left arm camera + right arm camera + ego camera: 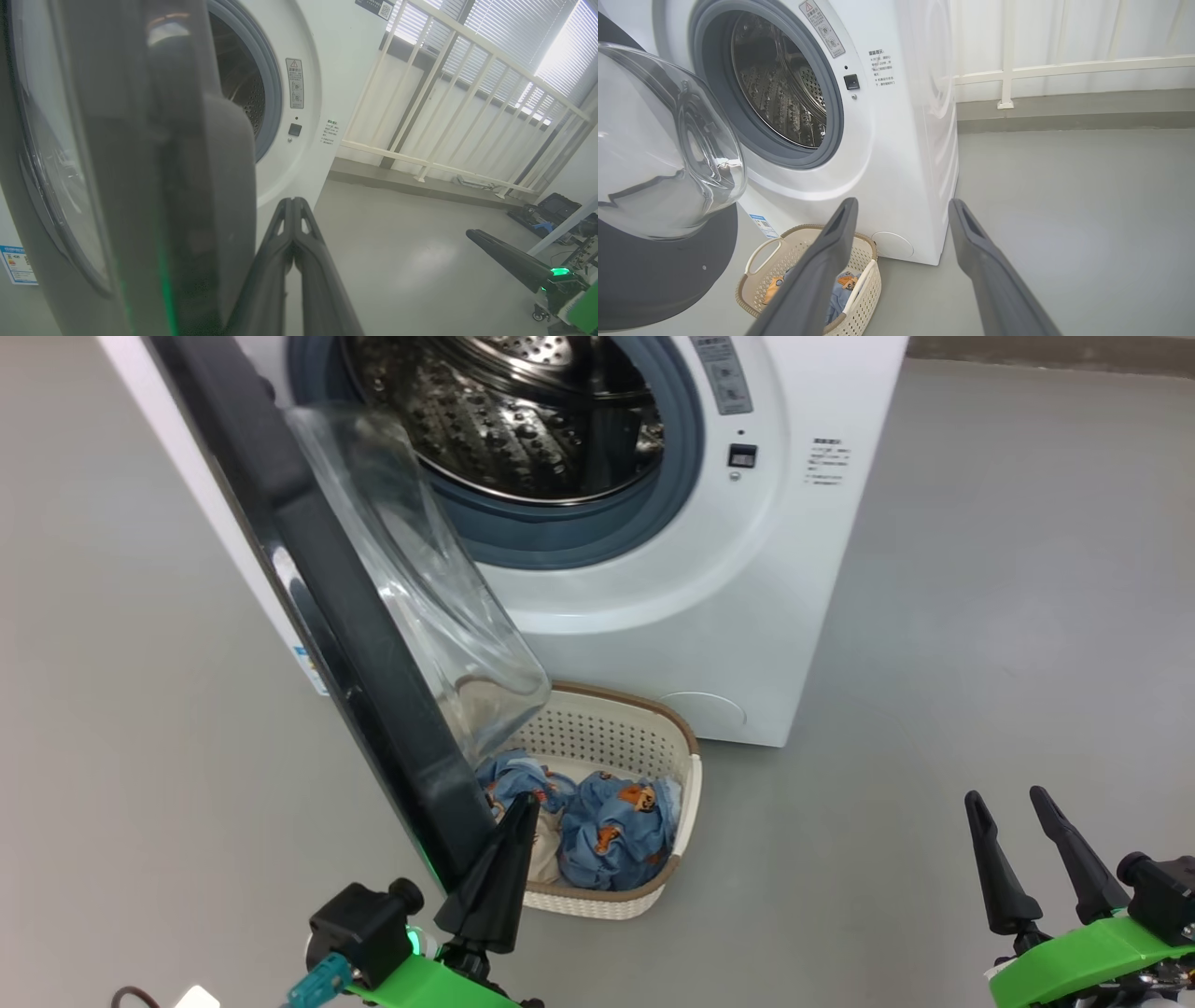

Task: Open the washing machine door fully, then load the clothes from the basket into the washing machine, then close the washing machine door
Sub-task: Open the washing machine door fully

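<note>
Washing machine door (359,663) stands ajar just beside the closed left claw (524,801); right claw (1005,796) spread, well apart.

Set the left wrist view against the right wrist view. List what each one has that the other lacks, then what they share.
Left wrist view, not the right: the shut left claw beside the edge of the large round black-ringed glass door, and slatted window blinds. Right wrist view, not the left: the cream perforated plastic basket holding light blue printed clothes. Both: the big white washing machine, its steel perforated drum, the open door, the grey floor.
</note>
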Controlling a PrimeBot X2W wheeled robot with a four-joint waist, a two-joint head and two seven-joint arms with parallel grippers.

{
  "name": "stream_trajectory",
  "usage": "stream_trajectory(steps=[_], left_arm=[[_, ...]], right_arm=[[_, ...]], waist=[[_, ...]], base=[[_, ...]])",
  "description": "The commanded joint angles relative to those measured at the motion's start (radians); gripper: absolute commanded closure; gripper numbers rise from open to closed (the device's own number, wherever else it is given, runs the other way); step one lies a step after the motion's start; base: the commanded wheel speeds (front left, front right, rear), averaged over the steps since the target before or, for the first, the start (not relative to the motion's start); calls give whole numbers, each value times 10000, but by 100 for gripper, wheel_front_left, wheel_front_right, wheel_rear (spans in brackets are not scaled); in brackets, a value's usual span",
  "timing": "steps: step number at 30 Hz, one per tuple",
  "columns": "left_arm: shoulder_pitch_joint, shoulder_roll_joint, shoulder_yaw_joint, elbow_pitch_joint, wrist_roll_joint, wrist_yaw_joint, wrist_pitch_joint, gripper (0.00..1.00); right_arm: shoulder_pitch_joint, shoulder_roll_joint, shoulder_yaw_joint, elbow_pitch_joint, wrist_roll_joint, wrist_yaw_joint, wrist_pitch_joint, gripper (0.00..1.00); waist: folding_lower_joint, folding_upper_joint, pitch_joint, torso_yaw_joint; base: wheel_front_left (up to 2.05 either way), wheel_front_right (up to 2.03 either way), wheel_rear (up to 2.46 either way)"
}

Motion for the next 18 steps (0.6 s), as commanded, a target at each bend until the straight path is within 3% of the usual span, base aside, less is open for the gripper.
stream_trajectory(steps=[1, 18], left_arm=[[-289, 233, 548, -124, -122, 197, -75, 100], [-204, 318, 426, -253, -121, 414, 10, 100]], right_arm=[[-43, -259, 150, -254, -175, 58, -122, 0], [37, -327, -84, -303, -247, 58, -122, 0]], waist=[[0, -1, -1, 246], [0, -1, 68, 1671]], base=[[0, 0, 0], [0, 0, 0]])
